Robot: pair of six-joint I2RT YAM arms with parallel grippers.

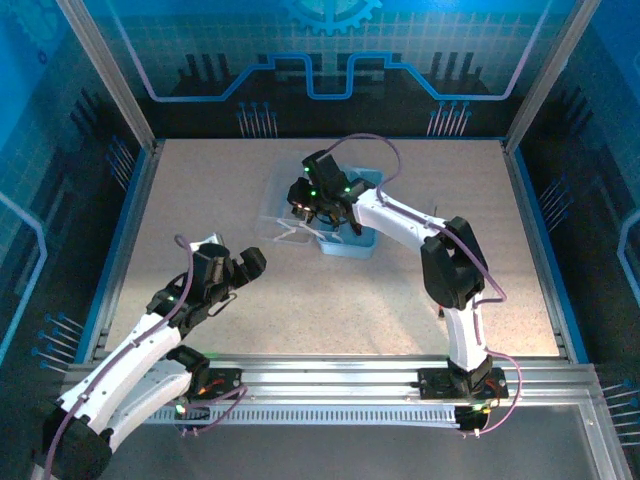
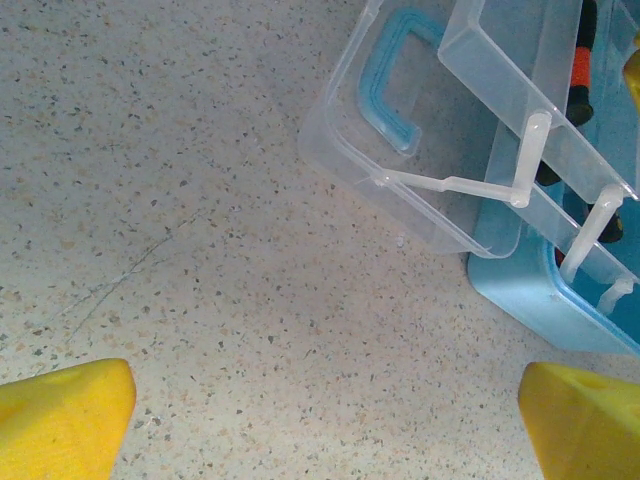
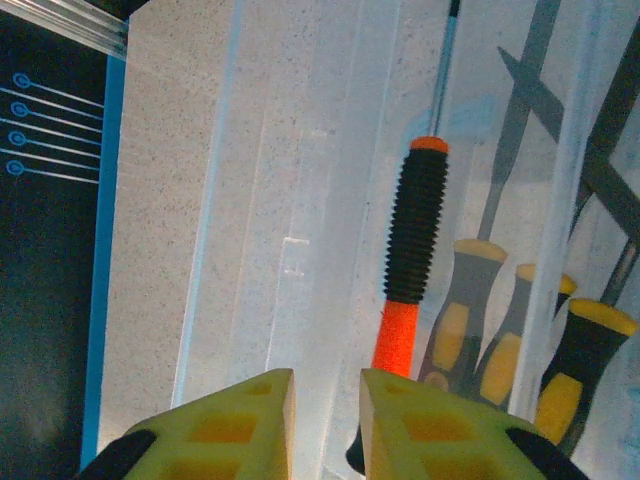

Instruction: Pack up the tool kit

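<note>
One orange-handled screwdriver lies in tool kit beneath my barely parted right tool; left tool spread wide over desk

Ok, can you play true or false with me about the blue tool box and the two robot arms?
1. The clear lid of the tool kit is flipped open. True.
2. A black-and-orange screwdriver lies inside the tool kit. True.
3. The left tool is holding a screwdriver. False: it is open and empty, above bare table.
4. The bottom half of the tool kit is red. False: it is light blue.
5. The right tool is above the tool kit. True.
</note>
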